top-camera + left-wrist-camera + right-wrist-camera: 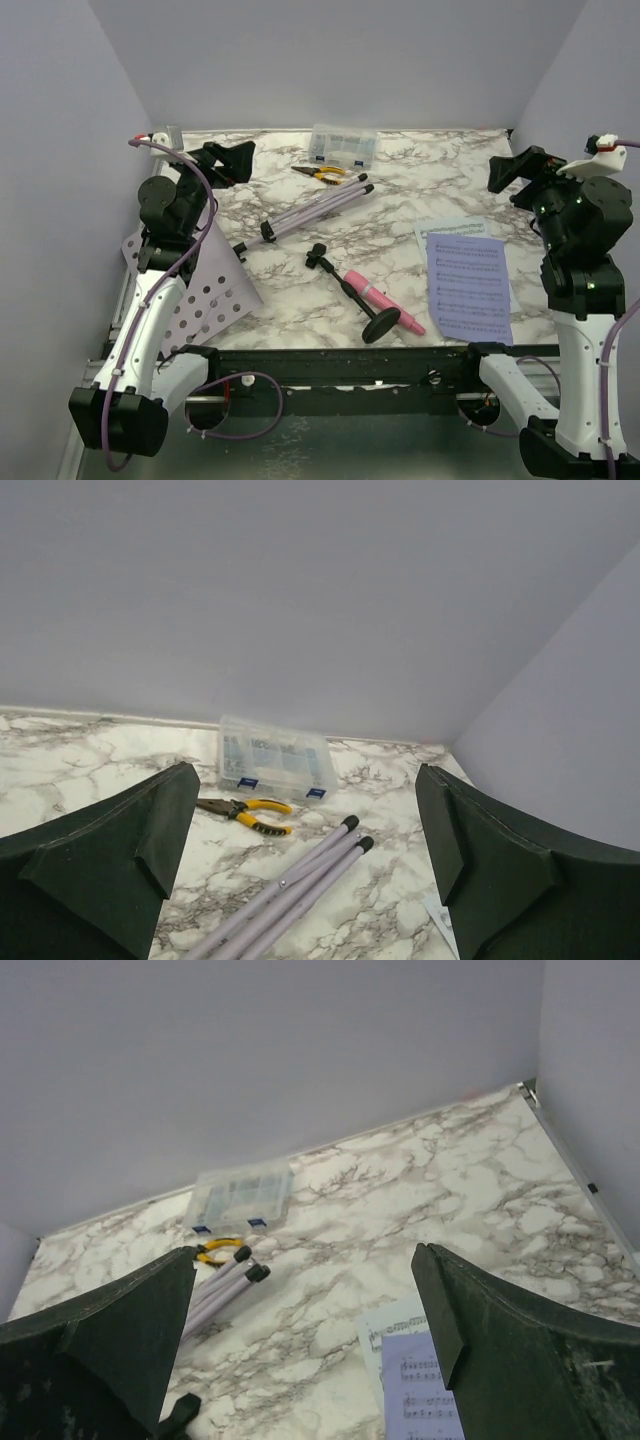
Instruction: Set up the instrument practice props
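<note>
Overhead view of a white, grey-veined marble table [420, 180] with two robot arms mounted at its near edge. Both arms are raised, and neither touches anything.

The left end effector [228, 160] hovers over the far left of the table with its two dark fingers [110, 865] spread wide apart and nothing between them. The right end effector [515, 170] hovers over the far right, with its fingers [500, 1350] just as wide apart and holding nothing.

The practice props lie scattered flat:
- **Music-stand plate:** The lilac perforated music-stand plate [215, 295] lies at the near left corner, partly hidden under the left arm.
- **Tripod:** The lilac tripod [305, 212] lies folded on its side left of centre, with one end close to the plate. Its black-capped legs point toward the back of the table.
- **Microphone:** The pink toy microphone [385, 303] lies on its side near the front centre, alongside its black stand. The stand's round base [381, 326] is tipped up by the near edge.
- **Sheet music:** A lavender sheet-music page [468, 285] lies flat at the right. It overlaps a white sheet-music page [445, 230], which peeks out at its far left corner.

At the back centre, a clear plastic compartment box [343, 145] sits near the wall. Yellow-handled pliers [320, 173] lie just in front of it, close to the tripod's leg tips.
</note>
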Controlling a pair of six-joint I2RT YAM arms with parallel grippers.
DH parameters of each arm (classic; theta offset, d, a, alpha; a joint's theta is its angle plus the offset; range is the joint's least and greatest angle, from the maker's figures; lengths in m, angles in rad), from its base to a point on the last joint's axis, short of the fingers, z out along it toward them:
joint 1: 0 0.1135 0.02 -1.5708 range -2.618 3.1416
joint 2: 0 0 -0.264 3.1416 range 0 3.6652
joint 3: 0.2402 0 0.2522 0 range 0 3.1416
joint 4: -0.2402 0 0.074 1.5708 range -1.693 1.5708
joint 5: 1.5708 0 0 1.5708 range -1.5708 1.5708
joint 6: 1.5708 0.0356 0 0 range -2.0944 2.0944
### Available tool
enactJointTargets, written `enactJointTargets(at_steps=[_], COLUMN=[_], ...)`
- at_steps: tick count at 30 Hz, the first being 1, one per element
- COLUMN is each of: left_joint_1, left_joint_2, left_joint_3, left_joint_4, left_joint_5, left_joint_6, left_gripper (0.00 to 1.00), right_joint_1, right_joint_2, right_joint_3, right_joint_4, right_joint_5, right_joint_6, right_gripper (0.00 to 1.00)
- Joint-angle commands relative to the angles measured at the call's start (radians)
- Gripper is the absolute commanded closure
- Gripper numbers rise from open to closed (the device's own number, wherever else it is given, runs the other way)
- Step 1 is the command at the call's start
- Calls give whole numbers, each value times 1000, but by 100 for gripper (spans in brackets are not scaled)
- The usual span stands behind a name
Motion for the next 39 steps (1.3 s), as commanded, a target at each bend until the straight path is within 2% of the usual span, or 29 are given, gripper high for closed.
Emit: enactJointTargets(at_steps=[1,3,14,17,19,27,31,36,39], left_joint_1=[-5,-3,-4,-4,-2,15,32,37,39], left_joint_2=[23,32,69,79,83,107,115,110,111], left_joint_3=[-4,-3,7,8,10,25,39,48,52], left_joint_4=[9,10,10,8,6,-4,-28,-48,-56], left_joint_5=[29,38,70,71,73,98,94,81,78], left_joint_6=[-35,-44,-79,-76,-76,-83,-82,-66,-59], left_gripper=[1,1,1,1,1,1,1,1,1], right_joint_1=[-5,-5,12,115,226,538,621,738,776], right_joint_2=[25,35,271,335,389,682,829,1002,1068], right_joint_3=[-77,-118,-332,-354,-350,-235,-144,-36,-14], right_joint_4=[5,30,411,526,593,717,726,689,728], right_joint_5=[-3,-24,-520,-495,-440,-345,-316,-303,-316], right_joint_6=[10,20,-2,-46,-115,-512,-660,-975,-1090], right_gripper=[0,0,0,0,0,0,0,0,0])
